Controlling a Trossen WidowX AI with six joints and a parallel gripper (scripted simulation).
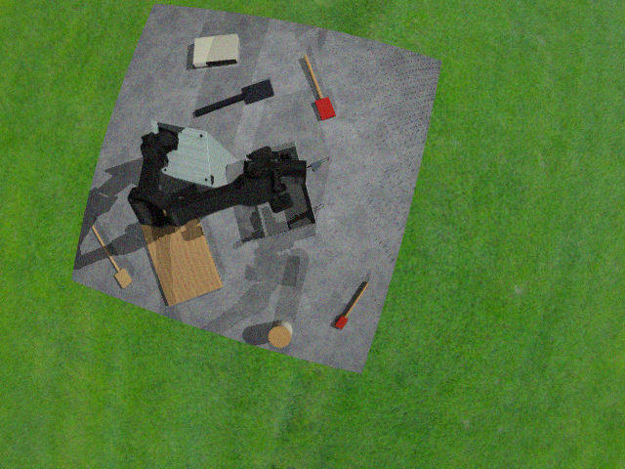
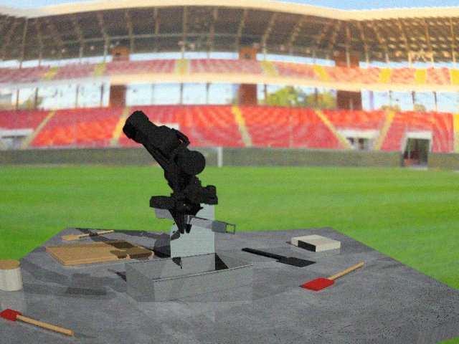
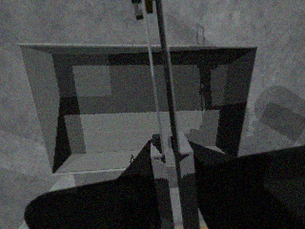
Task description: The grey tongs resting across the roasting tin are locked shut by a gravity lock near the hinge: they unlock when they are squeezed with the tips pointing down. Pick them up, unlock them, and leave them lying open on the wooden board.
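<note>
My gripper (image 2: 186, 229) (image 3: 162, 143) is shut on the grey tongs (image 2: 220, 226) (image 3: 160, 72) and holds them above the roasting tin (image 2: 200, 284) (image 3: 40, 91). In the exterior view the tongs lie nearly level, sloping slightly down to the right, where an open loop shows at the end. A paler grey piece shows left of the fingers. In the wrist view the two long arms run close together. Whether the lock has released cannot be told. The wooden board (image 1: 187, 262) (image 2: 81, 253) lies flat beside the tin, with nothing on it but arm shadow.
A black spatula (image 1: 258, 92) (image 2: 298, 261), a cream box (image 1: 217, 49) (image 2: 320, 241) and a red-headed spatula (image 1: 324, 108) (image 2: 318, 284) lie on one side. A wooden-topped cylinder (image 1: 279, 336) (image 2: 9, 275), a smaller red-headed tool (image 1: 341, 321) and a wooden spatula (image 1: 122, 277) are on the other.
</note>
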